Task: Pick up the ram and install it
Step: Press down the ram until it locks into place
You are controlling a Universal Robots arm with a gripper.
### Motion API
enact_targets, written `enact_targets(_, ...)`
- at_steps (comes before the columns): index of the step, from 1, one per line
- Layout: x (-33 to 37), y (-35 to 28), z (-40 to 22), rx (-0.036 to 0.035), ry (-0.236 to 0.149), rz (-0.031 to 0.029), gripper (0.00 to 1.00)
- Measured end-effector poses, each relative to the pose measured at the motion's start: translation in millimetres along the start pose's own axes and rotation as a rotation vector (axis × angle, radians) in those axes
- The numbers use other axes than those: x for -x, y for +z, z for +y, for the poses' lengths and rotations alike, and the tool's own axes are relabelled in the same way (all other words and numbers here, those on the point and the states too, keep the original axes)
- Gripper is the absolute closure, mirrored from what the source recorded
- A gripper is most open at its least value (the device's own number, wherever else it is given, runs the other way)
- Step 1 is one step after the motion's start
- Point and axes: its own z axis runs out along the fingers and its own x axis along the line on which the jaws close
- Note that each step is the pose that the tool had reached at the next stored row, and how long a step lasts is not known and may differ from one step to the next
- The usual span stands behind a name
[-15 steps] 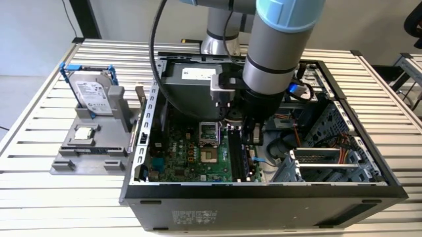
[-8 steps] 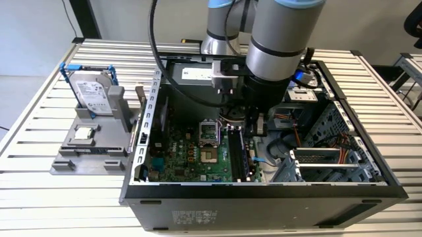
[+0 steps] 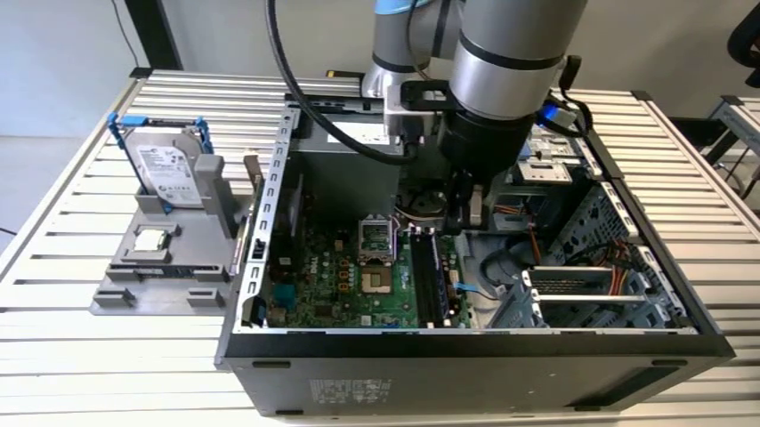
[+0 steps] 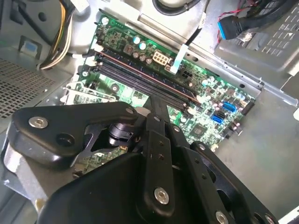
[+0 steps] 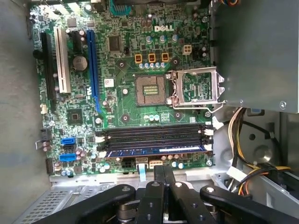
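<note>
My arm reaches down into the open computer case (image 3: 475, 347), which lies on its side on the slatted worktop (image 3: 71, 356). My claw (image 5: 163, 173) hangs just above the green motherboard (image 5: 131, 100), next to its long memory slots (image 5: 154, 133), and its two fingers (image 5: 159, 175) are pressed together with nothing between them.

The ram (image 5: 154, 151) is already in the board. In the first wrist view it shows as a slim dark blue stick seated in the slot nearest my fingertips, with a row of pale labels along its upper edge. Its long axis runs parallel to the empty black slots beside it, between the white latches (image 5: 100, 139) at the two ends of the slot bank, so it lies in line with them from end to end. It stands on its long edge in the slot, and my fingertips are just beside it, not touching as far as I can tell.

In the second wrist view the slots (image 4: 140, 77) run diagonally past my finger, and I cannot pick the stick out there. In the exterior view the ram (image 3: 430, 271) is a dark strip beside the open processor socket (image 3: 375, 238).

Outside the case, at the exterior view's left, a grey holder (image 3: 166, 267) carries the silver hard drive (image 3: 164, 169) in its blue frame, standing upright, and a small square chip (image 3: 149, 240) lies flat below it.
</note>
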Motion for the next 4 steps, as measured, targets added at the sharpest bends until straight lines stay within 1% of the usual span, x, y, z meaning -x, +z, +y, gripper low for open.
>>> enact_targets(4, 0.0, -0.2, 0.0, 0.0000, 0.000, 0.0002, 1.00)
